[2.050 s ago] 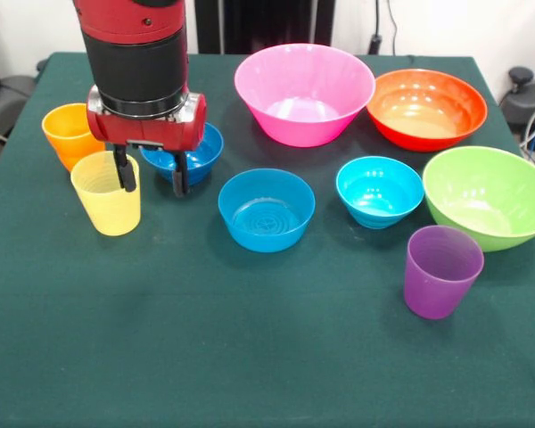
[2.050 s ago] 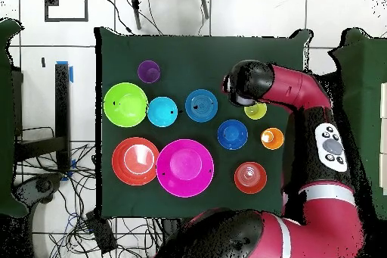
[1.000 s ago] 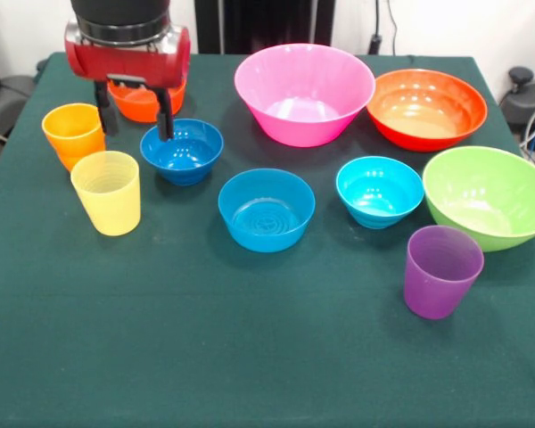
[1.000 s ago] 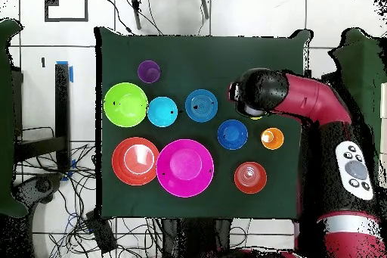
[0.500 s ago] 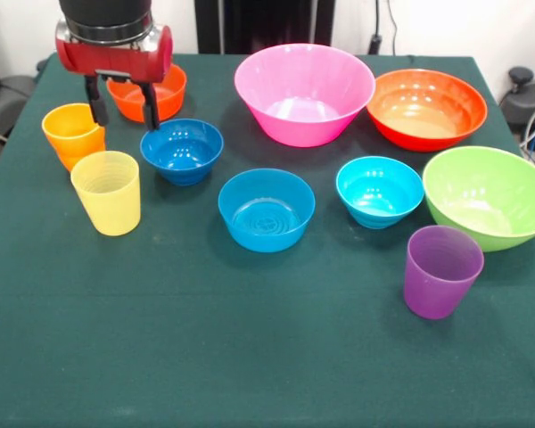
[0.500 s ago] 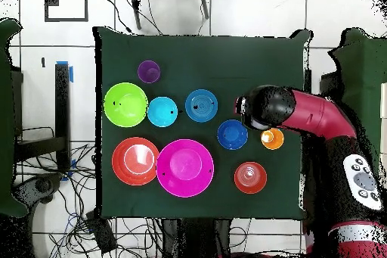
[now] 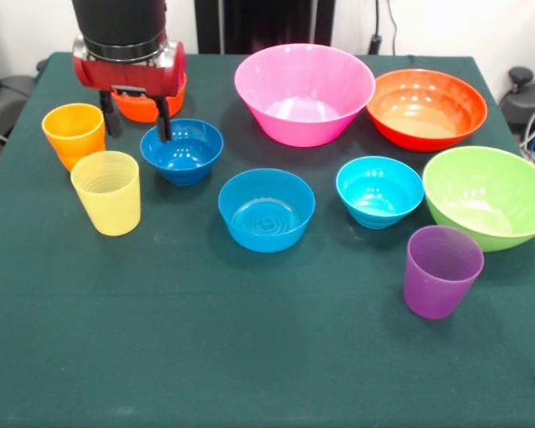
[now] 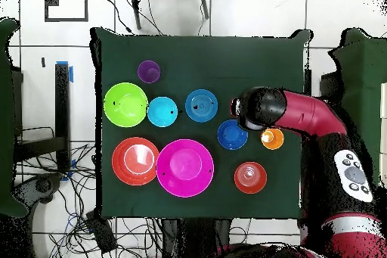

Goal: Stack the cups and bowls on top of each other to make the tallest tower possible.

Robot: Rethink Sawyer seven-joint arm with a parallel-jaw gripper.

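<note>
My gripper [image 7: 135, 123] hangs open and empty above the table's far left part. It is between the orange cup [image 7: 74, 134] and the dark blue small bowl [image 7: 182, 150], partly covering the small orange-red bowl [image 7: 148, 105]. The yellow cup [image 7: 107, 192] stands upright in front of the orange cup; the arm [image 8: 261, 110] hides it in the overhead view. The mid-blue bowl [image 7: 266, 209], the cyan bowl [image 7: 380, 191] and the purple cup [image 7: 441, 271] each stand alone. Nothing is stacked on anything.
Three large bowls sit along the right and far side: pink [image 7: 304, 94], orange-red [image 7: 426, 107] and lime green [image 7: 488, 196]. In the overhead view they are the pink bowl [image 8: 184, 167], the orange-red bowl [image 8: 135, 160] and the green bowl [image 8: 125, 104]. Dark green cloth [image 7: 250, 357] covers the table.
The gripper moved level away from the yellow cup and drew back toward the far side. In the last half second it shifted slightly right and lower. No cup or bowl moved.
</note>
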